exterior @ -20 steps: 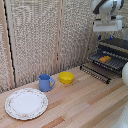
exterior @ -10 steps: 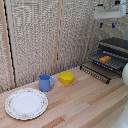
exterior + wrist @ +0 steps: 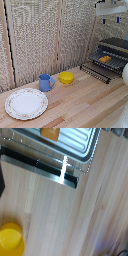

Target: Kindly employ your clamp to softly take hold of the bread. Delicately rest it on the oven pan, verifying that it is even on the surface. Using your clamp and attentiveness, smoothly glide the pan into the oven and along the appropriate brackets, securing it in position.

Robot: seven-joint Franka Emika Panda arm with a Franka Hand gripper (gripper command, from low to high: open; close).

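Golden oblong bread [image 3: 105,59] on metal oven pan [image 3: 113,63]

Bread [image 3: 49,132] on oven pan [image 3: 75,143]; yellow bowl [image 3: 11,239] on wooden table [image 3: 75,218].

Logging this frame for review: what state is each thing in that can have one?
clamp: open, holding nothing, raised above the oven
oven: door open, folded down
oven pan: in the oven's mouth, carrying the bread
bread: lying on the oven pan
blue cup: upright on the table, contents not visible
yellow bowl: upright, looks empty
patterned plate: flat on the table, empty
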